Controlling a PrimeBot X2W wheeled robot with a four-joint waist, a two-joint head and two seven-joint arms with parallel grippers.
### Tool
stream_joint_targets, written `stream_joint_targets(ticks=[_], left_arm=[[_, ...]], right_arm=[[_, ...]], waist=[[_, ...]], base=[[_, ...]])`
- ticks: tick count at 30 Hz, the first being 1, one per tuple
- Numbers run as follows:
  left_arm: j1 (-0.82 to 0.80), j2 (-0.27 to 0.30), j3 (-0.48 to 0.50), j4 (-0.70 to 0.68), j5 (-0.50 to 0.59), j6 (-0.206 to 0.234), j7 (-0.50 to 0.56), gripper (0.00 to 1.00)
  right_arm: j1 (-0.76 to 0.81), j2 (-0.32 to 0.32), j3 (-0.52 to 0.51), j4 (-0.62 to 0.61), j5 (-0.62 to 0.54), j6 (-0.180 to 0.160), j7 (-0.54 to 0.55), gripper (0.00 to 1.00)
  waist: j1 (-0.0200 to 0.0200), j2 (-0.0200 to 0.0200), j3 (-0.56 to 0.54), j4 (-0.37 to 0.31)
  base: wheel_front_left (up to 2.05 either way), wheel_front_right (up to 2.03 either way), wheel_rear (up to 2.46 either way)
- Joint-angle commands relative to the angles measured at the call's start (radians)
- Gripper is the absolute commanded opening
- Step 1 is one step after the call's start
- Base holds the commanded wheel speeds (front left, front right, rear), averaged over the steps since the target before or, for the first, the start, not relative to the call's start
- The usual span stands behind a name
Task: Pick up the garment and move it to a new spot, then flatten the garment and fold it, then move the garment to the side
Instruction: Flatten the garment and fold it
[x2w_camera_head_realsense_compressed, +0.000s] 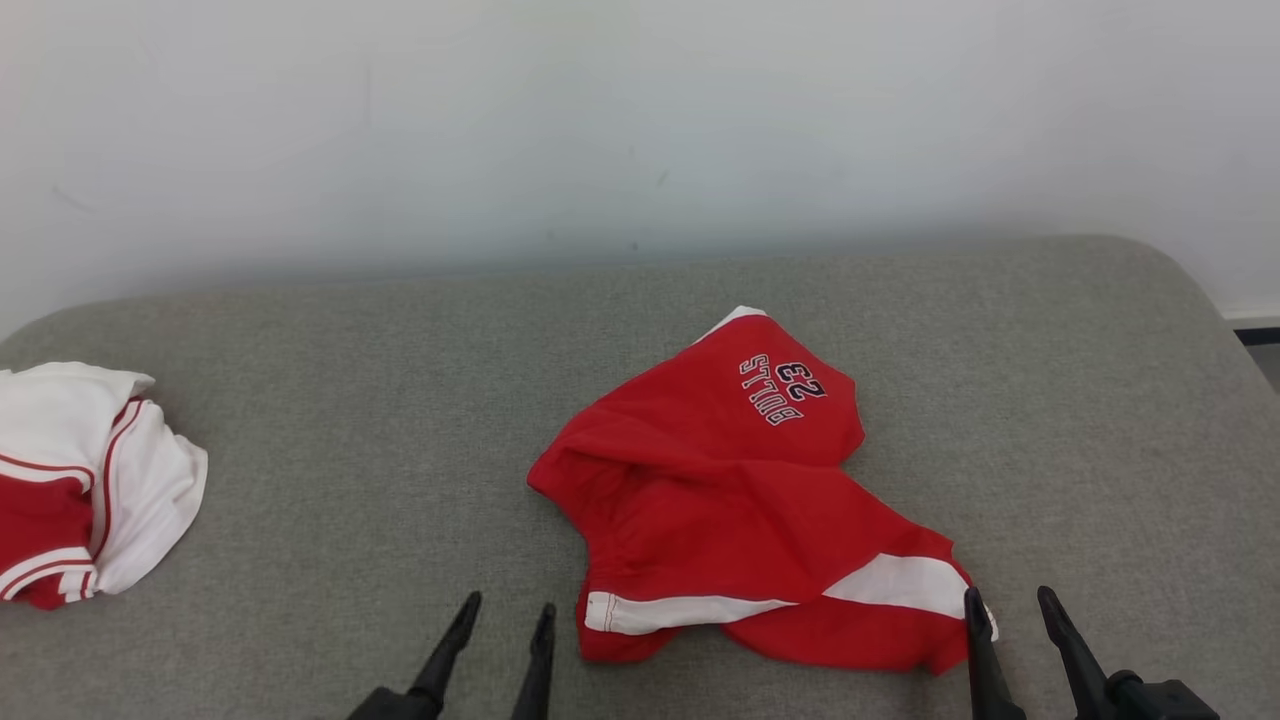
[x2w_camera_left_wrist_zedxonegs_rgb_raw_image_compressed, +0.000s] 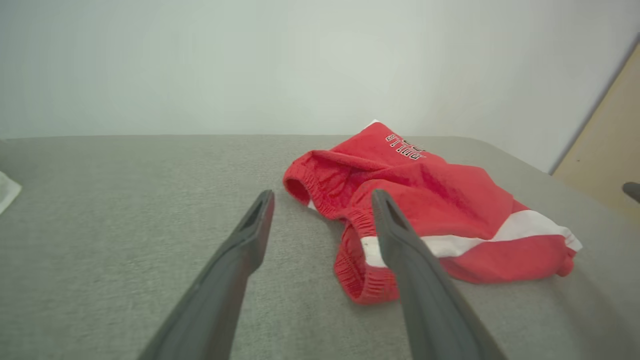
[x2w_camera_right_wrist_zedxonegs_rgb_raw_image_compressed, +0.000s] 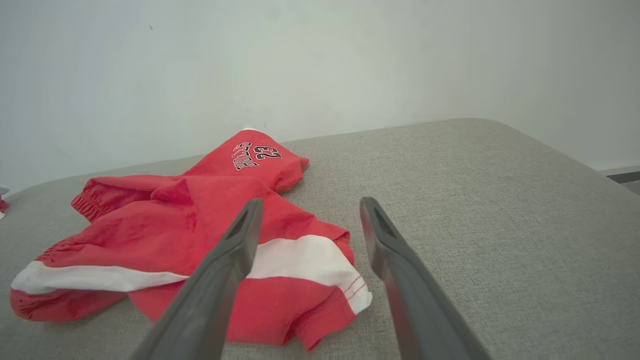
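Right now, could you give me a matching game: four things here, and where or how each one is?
1 red shorts
2 white-and-red garment
3 left gripper
4 right gripper

A open, at the shorts' striped right corner
B bunched at the far left
C open, just left of the shorts
D crumpled in the middle, printed 23

Pairs: 1-D, 2-B, 3-C, 4-A

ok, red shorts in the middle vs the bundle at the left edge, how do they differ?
The red shorts are mostly red with a white stripe; the left bundle is mostly white with red parts. The shorts show a printed 23; the bundle shows no print. The shorts lie mid-surface; the bundle sits far left, cut by the frame. Both lie crumpled on the grey surface.
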Motion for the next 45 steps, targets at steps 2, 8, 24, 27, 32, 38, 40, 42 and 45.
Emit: stream_joint_targets(ticks=[2, 8, 24, 27, 32, 38, 40, 42, 45], left_arm=[[-0.035, 0.012, -0.044, 0.034, -0.016, -0.001, -0.003, 1.00], [-0.125, 0.035, -0.154, 0.168, -0.105, -0.001, -0.003, 1.00], [-0.275, 0.105, -0.338, 0.353, -0.279, -0.001, -0.003, 0.43], [-0.286, 0.109, -0.356, 0.353, -0.305, -0.001, -0.003, 0.00], [-0.282, 0.133, -0.360, 0.341, -0.323, -0.001, -0.003, 0.00], [-0.246, 0.178, -0.284, 0.269, -0.305, -0.001, -0.003, 0.00], [-0.225, 0.189, -0.255, 0.235, -0.295, -0.001, -0.003, 0.00], [-0.198, 0.198, -0.227, 0.199, -0.289, -0.001, -0.003, 0.00], [-0.150, 0.199, -0.214, 0.163, -0.279, 0.000, -0.003, 0.00]], right_arm=[[-0.008, 0.009, 0.008, 0.007, -0.004, -0.002, -0.001, 1.00], [-0.028, 0.022, 0.023, 0.023, -0.002, -0.002, -0.001, 1.00], [-0.051, 0.032, 0.030, 0.038, -0.008, -0.002, -0.001, 1.00], [-0.040, 0.033, 0.023, 0.037, -0.012, -0.002, -0.001, 1.00], [-0.031, 0.034, 0.012, 0.040, -0.014, -0.002, -0.001, 1.00], [-0.021, 0.035, 0.008, 0.038, -0.018, -0.002, -0.001, 1.00], [-0.021, 0.036, 0.009, 0.038, -0.021, -0.002, -0.001, 1.00], [-0.019, 0.035, 0.010, 0.039, -0.024, -0.002, -0.001, 1.00], [-0.018, 0.034, 0.010, 0.043, -0.023, -0.002, -0.001, 1.00]], waist=[[0.0001, 0.0000, 0.011, -0.016], [0.0001, 0.0000, 0.030, -0.041], [0.0001, 0.0000, 0.056, -0.088], [0.0001, 0.0000, 0.052, -0.083], [0.0001, 0.0000, 0.042, -0.051], [0.0001, 0.0000, 0.033, 0.003], [0.0001, 0.0000, 0.031, 0.016], [0.0001, 0.0000, 0.029, 0.025], [0.0001, 0.0000, 0.029, 0.034]], base=[[0.00, 0.00, 0.00], [0.00, 0.00, 0.00], [0.00, 0.00, 0.00], [0.00, 0.00, 0.00], [0.00, 0.00, 0.00], [0.00, 0.00, 0.00], [0.00, 0.00, 0.00], [0.00, 0.00, 0.00], [0.00, 0.00, 0.00]])
